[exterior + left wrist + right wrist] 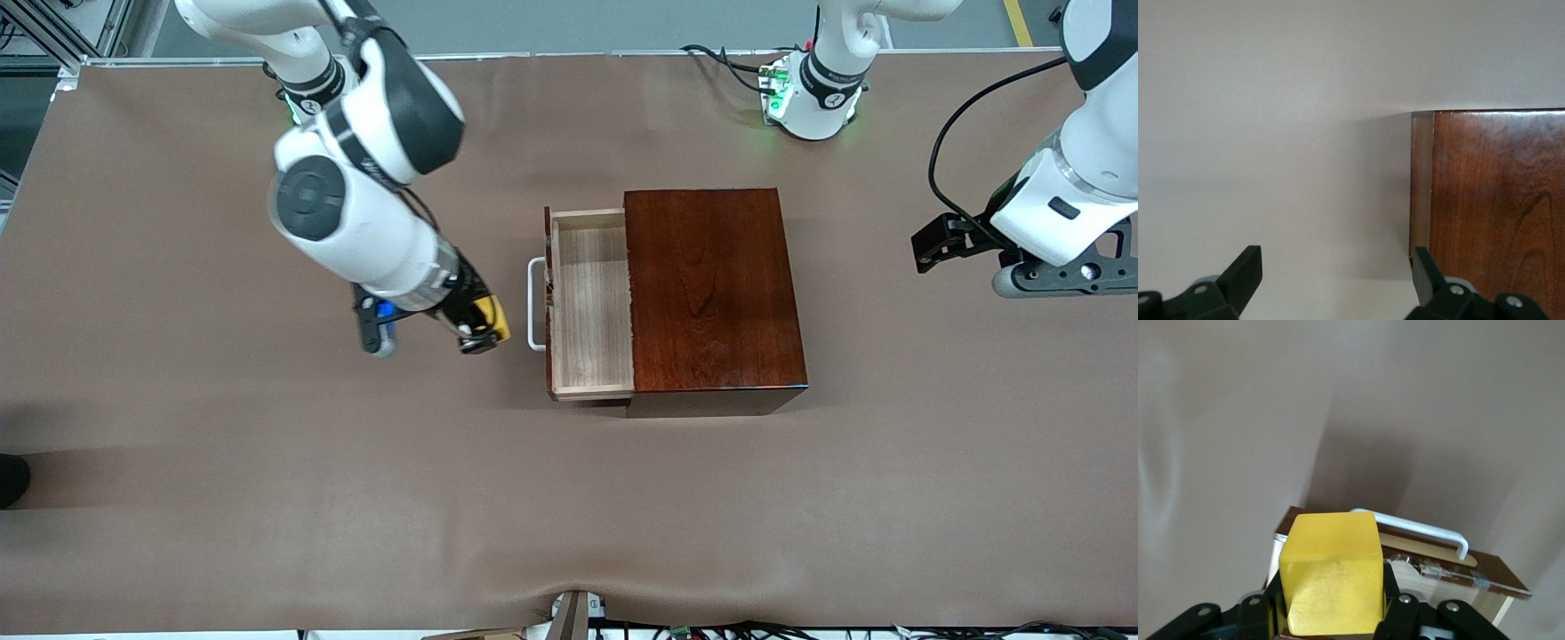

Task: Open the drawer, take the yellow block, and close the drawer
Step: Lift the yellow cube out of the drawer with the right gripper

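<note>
Tabletop [267, 498]: brown covering, slightly rippled near the front camera's edge. Box [711, 289]: glossy reddish-brown wood, resting mid-tabletop. Drawer [591, 302]: pale-wood tray, stood pulled out of the box toward the right arm's end of the tabletop, its visible floor bare; judged stiff and free-sliding, best pushed shut by a flat press on its front panel or handle. Handle [535, 304]: white U-shaped bar on the drawer front, smooth and likely slick, to be hooked or pinched at mid-bar. Right gripper [477, 327]: hung over bare tabletop just beside the handle, toward the right arm's end, fingers pinching the block on two opposite faces. Left gripper [1335, 283]: waited over the tabletop near the left arm's end, apart from the box, fingers spread wide with nothing between them; the wrist view showed only a corner of the box. Block [1333, 570]: small yellow cube, out of the drawer and held in the right gripper; judged light, rigid, smooth-faced, not fragile, safest gripped squarely across flat sides rather than edges. Closing the drawer was not yet done.
</note>
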